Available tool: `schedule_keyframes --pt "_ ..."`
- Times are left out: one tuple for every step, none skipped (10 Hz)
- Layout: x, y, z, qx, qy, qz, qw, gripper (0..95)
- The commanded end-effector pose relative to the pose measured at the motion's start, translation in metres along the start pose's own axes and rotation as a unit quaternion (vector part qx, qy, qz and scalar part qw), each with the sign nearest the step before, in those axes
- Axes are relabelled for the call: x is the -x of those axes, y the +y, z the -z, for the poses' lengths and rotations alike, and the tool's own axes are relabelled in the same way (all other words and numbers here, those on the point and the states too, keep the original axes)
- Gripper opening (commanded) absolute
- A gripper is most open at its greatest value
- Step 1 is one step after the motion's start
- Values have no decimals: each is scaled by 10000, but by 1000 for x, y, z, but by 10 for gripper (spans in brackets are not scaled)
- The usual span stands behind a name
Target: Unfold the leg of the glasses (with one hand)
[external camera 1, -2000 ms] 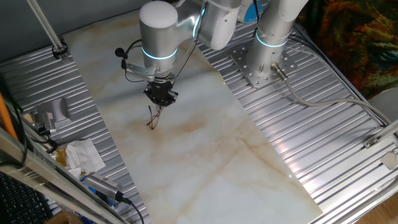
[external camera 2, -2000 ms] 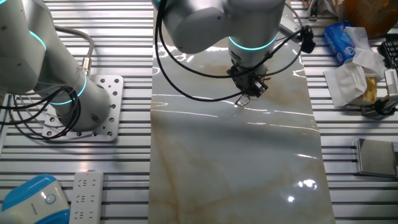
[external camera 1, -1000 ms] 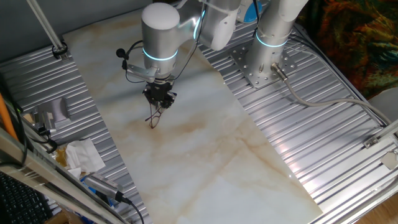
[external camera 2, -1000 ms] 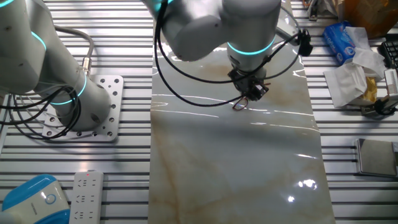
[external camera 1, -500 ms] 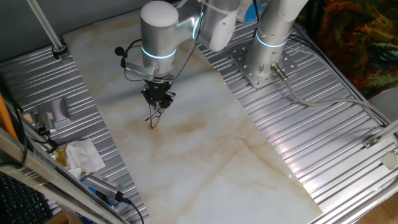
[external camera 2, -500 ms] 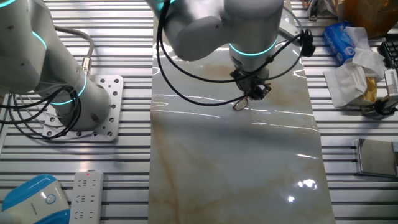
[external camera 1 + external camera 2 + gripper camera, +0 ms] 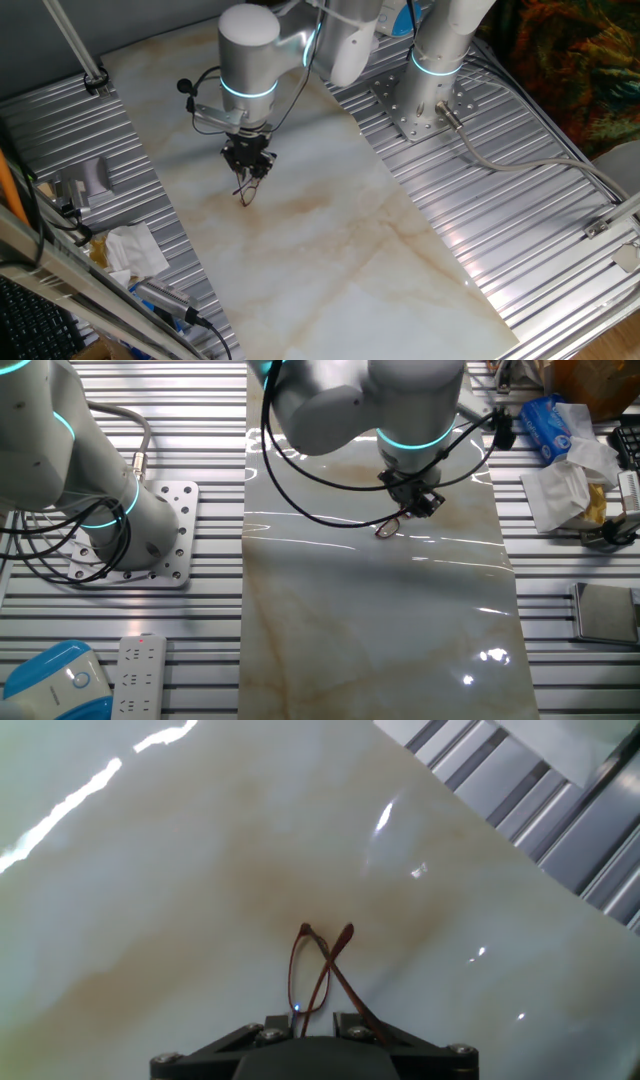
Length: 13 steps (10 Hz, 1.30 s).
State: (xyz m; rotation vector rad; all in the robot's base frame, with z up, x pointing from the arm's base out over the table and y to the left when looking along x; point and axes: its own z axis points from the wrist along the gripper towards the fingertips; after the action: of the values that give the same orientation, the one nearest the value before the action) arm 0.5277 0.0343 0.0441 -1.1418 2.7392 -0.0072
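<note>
Glasses (image 7: 245, 190) on marble slab (image 7: 330, 250), just below gripper (image 7: 246, 172); tissue (image 7: 130, 250) w/ clutter off slab's edge, arm base (image 7: 425, 95) opposite side.

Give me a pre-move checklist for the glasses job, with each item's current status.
1. Gripper directly over the glasses: ok, in both fixed views.
2. Glasses resting on the marble tabletop: ok; their lower end touches it.
3. Glasses between the fingers: ok; in the hand view the frame runs up from the fingertips.
4. Firm grip on a wire arm: cannot tell; the contact point is hidden.
5. Leg unfolded: not ok; the two wire arms still cross each other.
6. Surface around the glasses free of clutter: ok.
</note>
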Motion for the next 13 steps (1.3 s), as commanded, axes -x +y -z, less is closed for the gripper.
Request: schedule_keyframes --pt "4 -2 -2 7 -18 22 10000 190" --pt "5 -3 -3 10 -36 20 10000 190" --pt "8 -5 -3 21 -51 13 10000 190" --pt "10 -6 -4 18 -48 16 10000 190" --pt "12 -7 -4 19 -43 19 10000 190" --pt "14 -8 -4 20 -40 13 10000 190" --pt "16 -8 -3 16 -26 5 10000 190" --pt "17 -9 -3 11 -24 -12 10000 190" --pt "18 -9 -2 7 -23 -19 10000 190" --pt "19 -9 -2 14 -29 -54 10000 0" --pt "19 -9 -2 34 -39 -116 9999 0" --pt "19 -9 -2 44 -40 -140 9999 0" --pt "19 -9 -2 52 -47 -148 9999 0"
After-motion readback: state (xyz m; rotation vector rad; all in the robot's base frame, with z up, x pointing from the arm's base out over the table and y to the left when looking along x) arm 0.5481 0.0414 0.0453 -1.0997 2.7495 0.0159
